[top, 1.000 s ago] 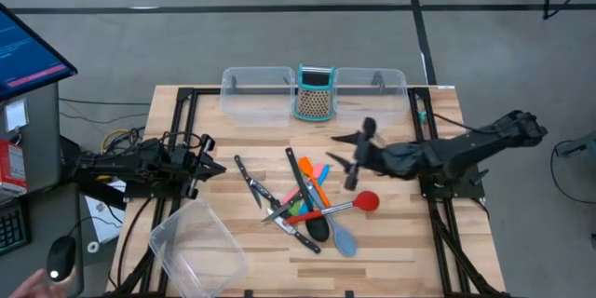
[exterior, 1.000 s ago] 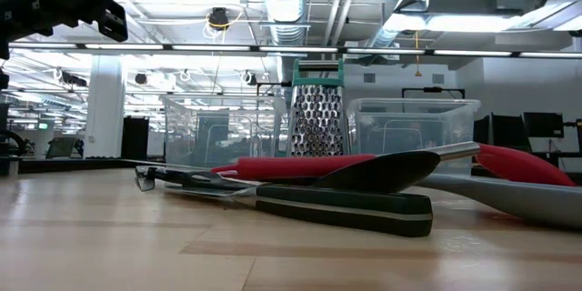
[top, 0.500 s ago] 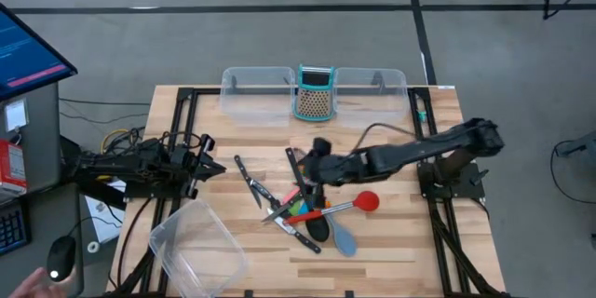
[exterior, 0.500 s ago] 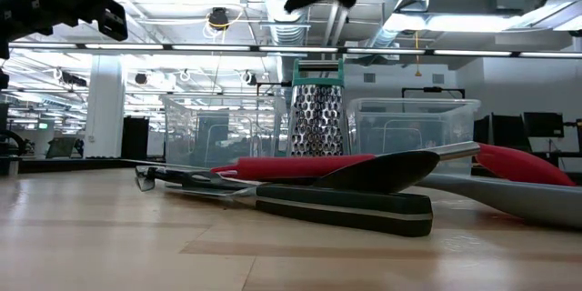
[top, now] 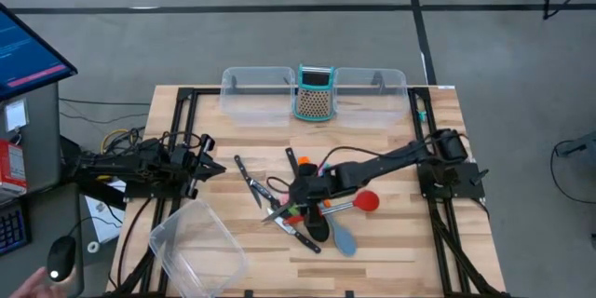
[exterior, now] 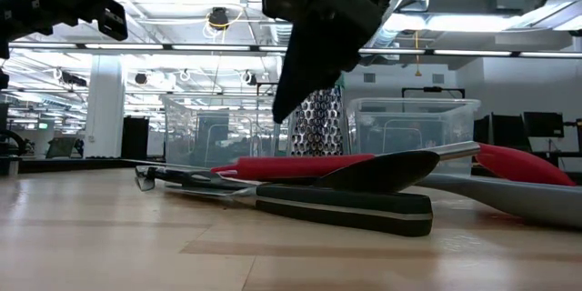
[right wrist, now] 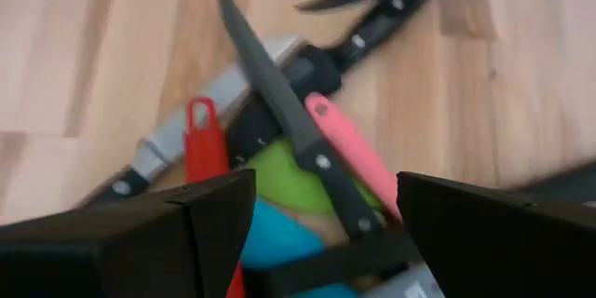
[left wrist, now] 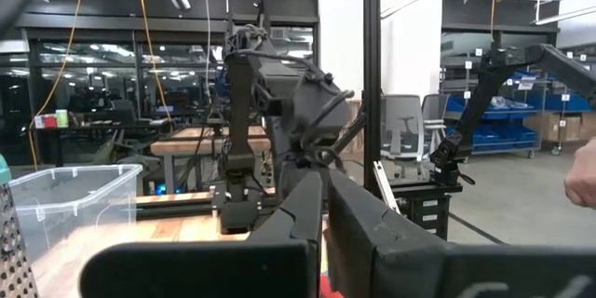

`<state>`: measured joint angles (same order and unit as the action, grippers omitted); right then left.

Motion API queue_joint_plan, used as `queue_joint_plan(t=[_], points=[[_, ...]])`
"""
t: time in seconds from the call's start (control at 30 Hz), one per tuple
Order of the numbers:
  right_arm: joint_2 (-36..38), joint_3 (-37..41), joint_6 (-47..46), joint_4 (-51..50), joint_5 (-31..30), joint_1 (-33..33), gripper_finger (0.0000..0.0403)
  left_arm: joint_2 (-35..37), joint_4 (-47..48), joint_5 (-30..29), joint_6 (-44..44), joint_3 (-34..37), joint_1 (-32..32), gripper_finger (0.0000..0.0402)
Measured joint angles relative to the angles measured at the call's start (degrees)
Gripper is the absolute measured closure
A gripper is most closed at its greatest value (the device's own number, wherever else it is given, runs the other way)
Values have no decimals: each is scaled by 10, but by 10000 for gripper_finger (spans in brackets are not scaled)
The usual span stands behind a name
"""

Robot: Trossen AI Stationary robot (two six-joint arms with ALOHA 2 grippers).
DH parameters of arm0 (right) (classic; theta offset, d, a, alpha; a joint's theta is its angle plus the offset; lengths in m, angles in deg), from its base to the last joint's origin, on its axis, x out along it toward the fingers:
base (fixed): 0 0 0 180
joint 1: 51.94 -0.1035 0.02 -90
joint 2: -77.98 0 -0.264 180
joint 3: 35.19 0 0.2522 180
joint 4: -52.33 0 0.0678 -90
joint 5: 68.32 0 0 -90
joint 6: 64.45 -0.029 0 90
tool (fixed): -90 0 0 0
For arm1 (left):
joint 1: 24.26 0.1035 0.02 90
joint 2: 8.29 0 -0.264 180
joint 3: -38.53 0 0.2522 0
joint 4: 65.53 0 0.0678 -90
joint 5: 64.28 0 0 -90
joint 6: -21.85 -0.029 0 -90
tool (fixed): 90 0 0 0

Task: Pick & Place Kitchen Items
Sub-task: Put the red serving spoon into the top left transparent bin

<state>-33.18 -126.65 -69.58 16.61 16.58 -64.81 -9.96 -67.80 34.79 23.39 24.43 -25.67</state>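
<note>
The kitchen items lie in a pile (top: pixel 312 209) at the table's middle: a red spoon (top: pixel 365 201), a grey-blue spoon (top: pixel 344 239), a black spoon (top: pixel 318 226), black-handled knives (top: pixel 250 182) and small coloured spatulas. My right gripper (top: pixel 296 194) hangs open just above the pile's left part, fingers pointing down. In the right wrist view (right wrist: pixel 326 184) a black knife (right wrist: pixel 279 102), a pink spatula (right wrist: pixel 349 154), a green one (right wrist: pixel 279 177) and a red handle (right wrist: pixel 203 144) lie between its fingers. In the low view its fingertip (exterior: pixel 278 111) is clear of the pile. My left gripper (top: pixel 210 169) waits shut at the table's left.
A teal-framed grater (top: pixel 315 95) stands at the far edge between two clear tubs (top: pixel 258 93) (top: pixel 371 88). A third clear tub (top: pixel 196 247) lies at the near left corner. Bare wood lies to the right of the pile and near the front edge.
My right gripper has swung from the table's right side toward the left and come down over the pile of utensils, its fingers staying open. The utensils have not moved.
</note>
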Motion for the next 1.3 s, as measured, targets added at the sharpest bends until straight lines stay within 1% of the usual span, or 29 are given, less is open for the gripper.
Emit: queue_joint_plan(t=[0.13, 0.2, 0.27, 0.37, 0.43, 0.5, 0.67, 0.87, 1.3], points=[[1, 0, 36, -47, 22, -2, 147, 0, -1, 0, 0, 0, 0, 399], [1, 0, 48, -78, 23, -12, 147, -1, -2, 0, 0, 0, 0, 399], [1, 1, 51, -88, 23, -24, 147, -1, -3, 0, 0, 0, 0, 399], [-10, 0, 51, -49, 20, -40, 147, -1, -4, 0, 0, 0, 0, 399], [-14, 2, 51, -38, 4, -52, 147, -2, -5, 0, 0, 0, 0, 399], [-25, -2, 49, -4, -8, -59, 147, -3, -6, 0, 0, 0, 0, 399], [-45, 1, 5, -13, -5, -62, 147, -11, -10, 0, 0, 0, 0, 399], [-45, 1, 5, -8, -2, -62, 151, -19, -10, 0, 0, 0, 0, 399], [-45, 2, 7, -18, -2, -49, 199, -19, -13, 0, 0, 0, 0, 399]])
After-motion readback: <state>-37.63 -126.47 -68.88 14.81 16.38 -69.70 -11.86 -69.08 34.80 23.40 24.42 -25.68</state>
